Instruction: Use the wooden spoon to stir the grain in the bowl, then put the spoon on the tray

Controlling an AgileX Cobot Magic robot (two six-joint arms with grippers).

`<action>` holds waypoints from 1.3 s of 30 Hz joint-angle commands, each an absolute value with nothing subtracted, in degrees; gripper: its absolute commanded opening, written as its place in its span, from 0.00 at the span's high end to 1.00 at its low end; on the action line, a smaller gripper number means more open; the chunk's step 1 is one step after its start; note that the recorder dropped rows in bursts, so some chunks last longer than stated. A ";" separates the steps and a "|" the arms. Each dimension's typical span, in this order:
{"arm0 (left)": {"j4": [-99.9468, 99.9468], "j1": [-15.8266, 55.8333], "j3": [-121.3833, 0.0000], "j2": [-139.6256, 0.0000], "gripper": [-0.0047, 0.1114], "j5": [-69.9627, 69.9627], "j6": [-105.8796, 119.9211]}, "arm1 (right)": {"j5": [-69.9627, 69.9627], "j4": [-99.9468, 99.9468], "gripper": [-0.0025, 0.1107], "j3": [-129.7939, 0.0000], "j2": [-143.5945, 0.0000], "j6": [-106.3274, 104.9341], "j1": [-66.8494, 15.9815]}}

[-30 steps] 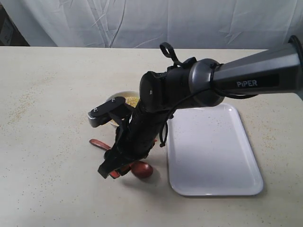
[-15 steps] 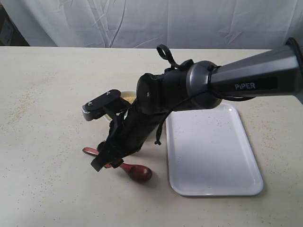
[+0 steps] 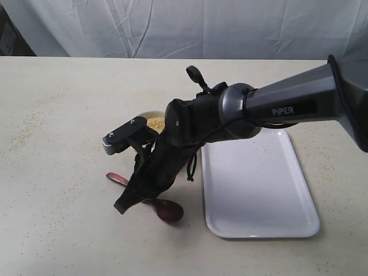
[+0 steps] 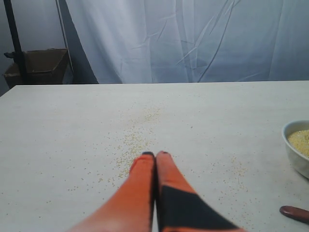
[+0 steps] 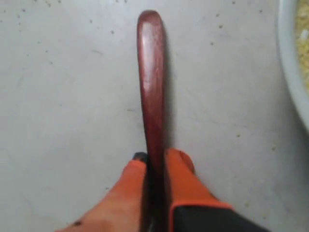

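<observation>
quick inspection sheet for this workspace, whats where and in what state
surface: beige speckled table, loose grains scattered on it
job's things: bowl holding grain; wooden spoon lying on the table beside the tray, not on it
clutter: nothing seen
grippers: right gripper shut on the wooden spoon's handle; left gripper shut, holding nothing
cables: black loop on the right arm
surroundings: white curtain, cardboard box

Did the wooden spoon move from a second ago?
Yes, just a little. In the exterior view the wooden spoon has slid slightly closer to the bowl, which stayed put.
</observation>
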State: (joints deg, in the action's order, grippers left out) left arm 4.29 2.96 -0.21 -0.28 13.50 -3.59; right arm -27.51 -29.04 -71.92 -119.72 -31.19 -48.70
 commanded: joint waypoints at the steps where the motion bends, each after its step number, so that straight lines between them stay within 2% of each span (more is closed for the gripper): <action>1: 4.13 2.92 0.00 0.00 0.96 13.23 -3.79 | -27.61 -28.94 0.96 -71.76 -117.17 -31.05 -48.79; 7: 4.13 2.92 0.00 0.00 0.96 13.23 -3.79 | -25.82 -30.22 0.95 -71.76 -108.90 -29.17 -48.68; 12: 4.13 2.92 0.00 0.00 0.96 13.23 -3.79 | -9.59 -29.86 0.95 -71.76 -104.53 -16.60 -47.12; 19: 4.13 2.92 0.00 0.00 0.96 13.23 -3.79 | 3.66 -32.92 0.95 -71.76 -110.66 -0.86 -41.04; 28: 4.13 2.92 0.00 0.00 0.96 13.23 -3.79 | 3.96 -35.02 0.95 -71.76 -119.24 -0.86 -38.77; 29: 4.13 2.92 0.00 0.00 0.96 13.23 -3.79 | 3.36 -35.99 0.91 -71.76 -119.47 -0.86 -38.77; 32: 4.13 2.92 0.00 0.00 0.96 13.23 -3.79 | 2.88 -36.94 0.68 -71.76 -119.50 -0.86 -38.77; 33: 4.13 2.92 0.00 0.00 0.96 13.23 -3.79 | 2.38 -36.94 0.64 -71.76 -119.50 -0.86 -38.77; 39: 4.13 2.92 0.00 0.00 0.96 13.23 -3.79 | -7.51 -34.01 0.63 -71.76 -112.42 -1.53 -37.11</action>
State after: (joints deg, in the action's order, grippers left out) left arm 4.29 2.96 -0.21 -0.28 13.50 -3.59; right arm -5.75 -36.30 -71.84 -115.96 -0.88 -38.55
